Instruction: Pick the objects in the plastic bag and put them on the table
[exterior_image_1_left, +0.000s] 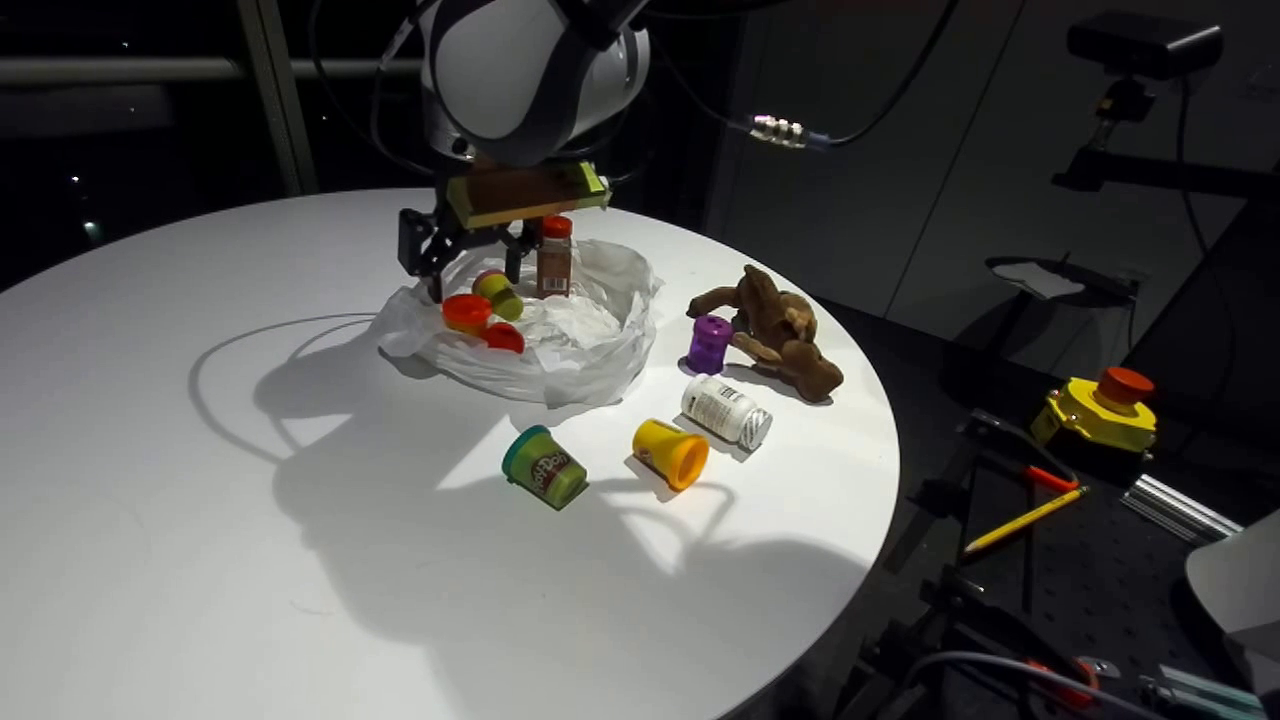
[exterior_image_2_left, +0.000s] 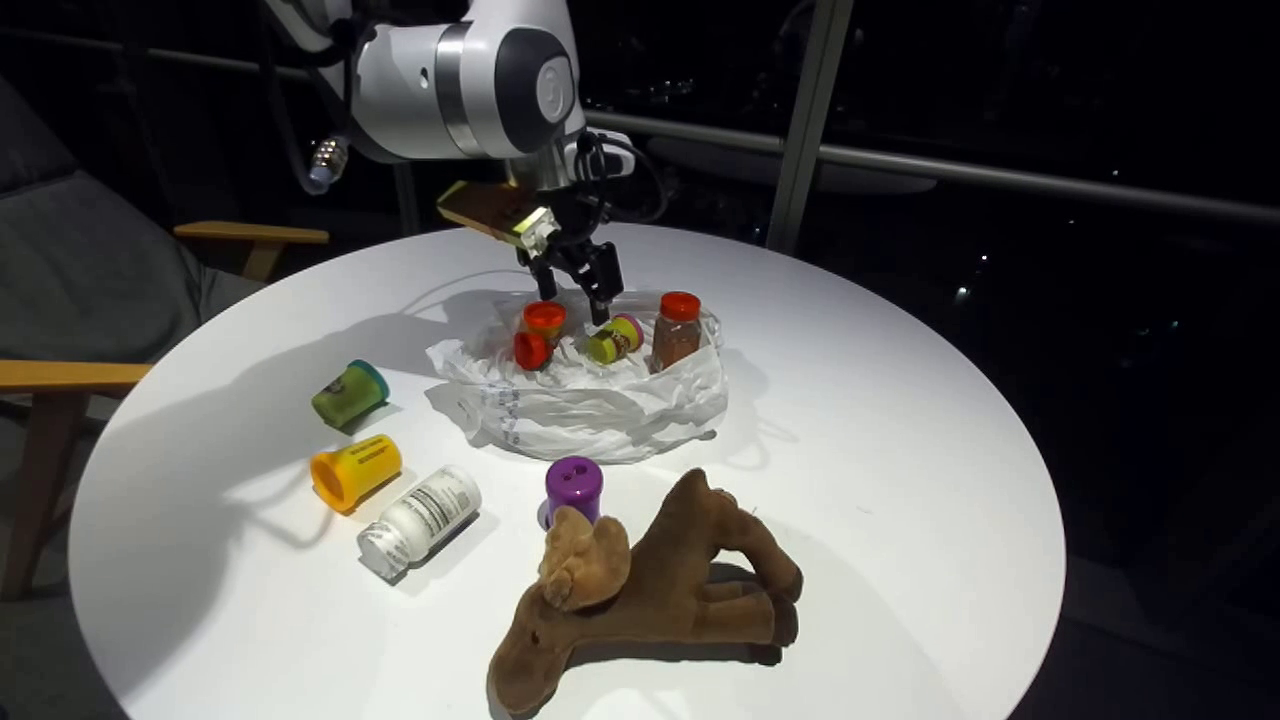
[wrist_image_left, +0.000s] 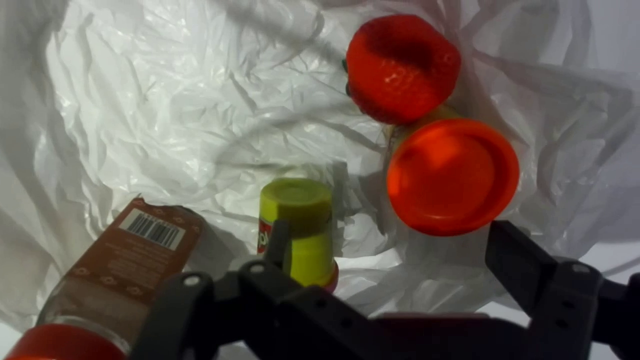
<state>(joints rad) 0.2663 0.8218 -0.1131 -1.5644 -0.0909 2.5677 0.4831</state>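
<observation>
Well, your gripper (wrist_image_left: 390, 242) has its fingers (wrist_image_left: 520, 265) wide apart, empty, low in the wrist view; one overlaps the yellow can (wrist_image_left: 306, 224) below centre, contact unclear.

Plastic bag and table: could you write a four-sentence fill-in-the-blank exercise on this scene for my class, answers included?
The lid of the barcoded bottle in the plastic bag is ____.
The white bottle on the table lies on its ____.
The plush animal is ____ in colour.
Over the plastic bag, the tool is not shut but ____.
Missing words: red; side; brown; open.
</observation>
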